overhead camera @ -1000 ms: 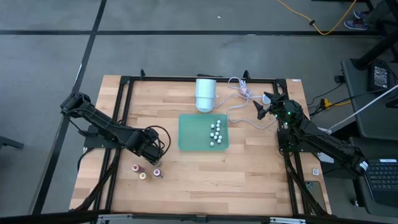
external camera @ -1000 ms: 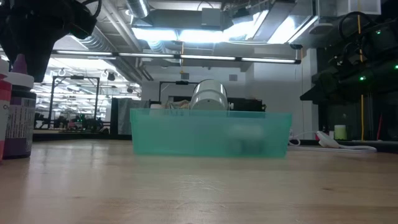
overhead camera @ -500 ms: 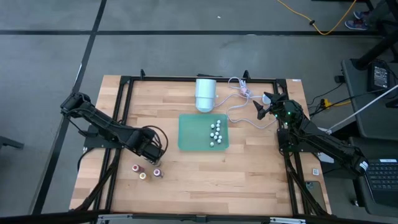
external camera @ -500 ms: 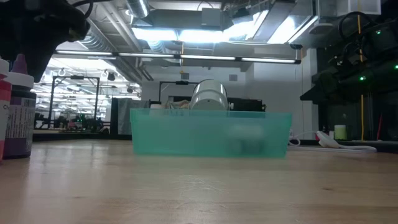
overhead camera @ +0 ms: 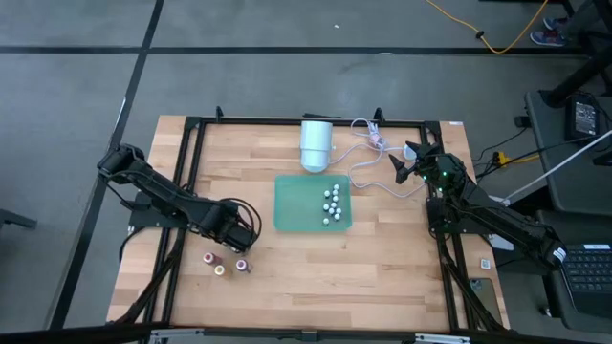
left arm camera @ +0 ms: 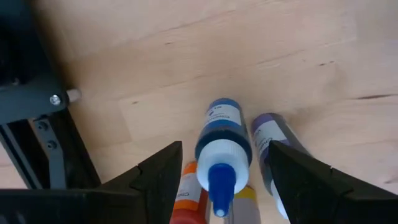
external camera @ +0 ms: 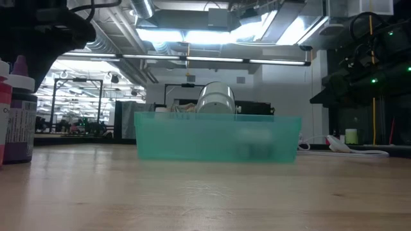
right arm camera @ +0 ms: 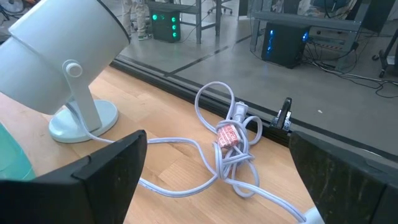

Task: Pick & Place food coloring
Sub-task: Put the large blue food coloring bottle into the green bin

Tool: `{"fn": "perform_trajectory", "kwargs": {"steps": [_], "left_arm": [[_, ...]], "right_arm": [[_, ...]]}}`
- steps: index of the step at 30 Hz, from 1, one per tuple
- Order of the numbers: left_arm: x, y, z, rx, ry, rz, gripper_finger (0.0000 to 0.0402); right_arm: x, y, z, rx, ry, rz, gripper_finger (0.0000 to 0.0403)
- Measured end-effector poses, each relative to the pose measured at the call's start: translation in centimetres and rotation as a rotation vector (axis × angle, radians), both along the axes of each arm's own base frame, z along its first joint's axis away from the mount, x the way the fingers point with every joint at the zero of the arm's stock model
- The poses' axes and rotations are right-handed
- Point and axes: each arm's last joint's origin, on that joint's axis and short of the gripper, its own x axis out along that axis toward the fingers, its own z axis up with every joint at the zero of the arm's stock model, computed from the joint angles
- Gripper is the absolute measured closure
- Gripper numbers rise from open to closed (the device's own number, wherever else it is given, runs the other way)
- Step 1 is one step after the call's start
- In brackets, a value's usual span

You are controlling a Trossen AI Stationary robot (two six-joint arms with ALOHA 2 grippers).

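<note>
Left arm has crept a bit toward the near side and slightly right since the earlier high view, so the left gripper now sits closer to the bottles than it did a second ago. Nothing else on the table has shifted, and the right arm hasn't budged.

From the left wrist view the left gripper is partly open and holding nothing, with one dark finger on each side of the blue bottle. That bottle stands upright, white cap and blue tip pointing straight up at the camera, so its long axis is vertical and runs right along the approach line. A purple bottle stands just beside it on one side, and an orange one is near the other finger, partly hidden, so the fit looks tight to me.

The whole cluster is on bare wood near the front-left of the table, well apart from the green tray in the middle, which already has small white-topped things in it. The low view only catches a couple of bottles at the edge of the picture.

Left arm is clearly the nearer one. The right gripper waits over at the far-right side by the cable and the white lamp, its fingers spread open and empty in its own wrist view.

My guess is the next move is a straight drop onto the blue one, and the neighbours could get bumped.
</note>
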Motion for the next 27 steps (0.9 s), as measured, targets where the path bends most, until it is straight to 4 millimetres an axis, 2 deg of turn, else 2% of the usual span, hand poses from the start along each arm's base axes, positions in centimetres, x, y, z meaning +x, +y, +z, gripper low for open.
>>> {"fn": "perform_trajectory", "kwargs": {"steps": [9,15,27], "left_arm": [[0.0,-0.2,-0.3,0.0,0.002,0.061,0.0171],[-0.1,-0.4,-1.8,-0.071,0.008,0.075,0.0171],[-0.6,-0.1,-1.6,-0.025,0.019,0.067,0.0172]], "right_arm": [[0.0,0.0,0.0,0.0,0.0,0.0,0.001],[0.0,0.0,0.0,0.0,0.0,0.0,0.001],[0.0,0.0,0.0,0.0,0.0,0.0,0.001]]}}
